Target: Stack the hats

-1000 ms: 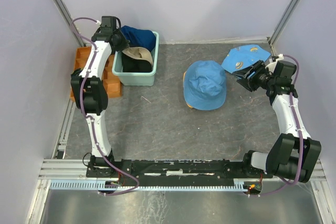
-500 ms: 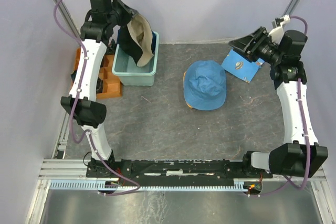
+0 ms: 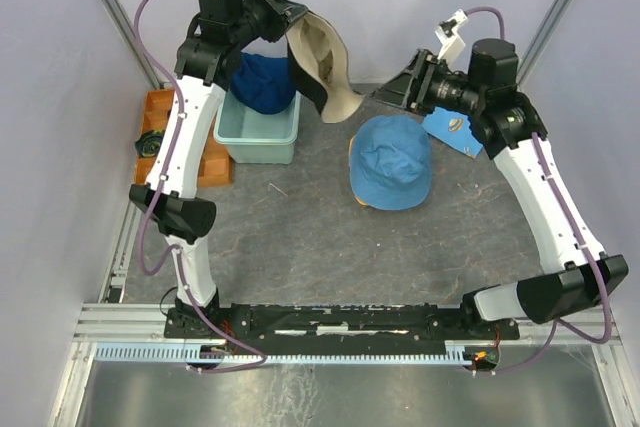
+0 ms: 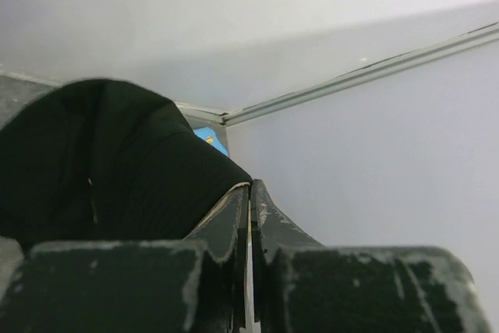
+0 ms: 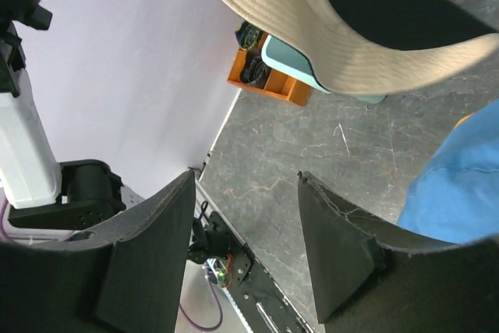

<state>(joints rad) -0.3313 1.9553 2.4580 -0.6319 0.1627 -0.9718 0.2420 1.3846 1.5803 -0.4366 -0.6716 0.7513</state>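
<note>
My left gripper (image 3: 288, 15) is raised high at the back and shut on the brim of the black hat (image 3: 322, 69), which hangs with its beige lining showing; the hat also fills the left of the left wrist view (image 4: 101, 161). The light blue hat (image 3: 392, 161) lies on the table centre, a sliver of yellow-orange showing under its lower edge. The dark navy hat (image 3: 262, 81) sits in the mint tub (image 3: 260, 133). My right gripper (image 3: 392, 93) is open, raised beside the hanging black hat (image 5: 366, 21), above the light blue hat (image 5: 460, 185).
A flat light-blue printed cloth (image 3: 455, 130) lies at the back right, partly under my right arm. An orange organiser tray (image 3: 160, 127) stands left of the tub. Grey walls and metal rails enclose the table.
My left arm has lifted the black hat out of the tub and swung it right, uncovering the navy hat. My right arm has risen and moved left off the printed cloth toward the hanging hat.
</note>
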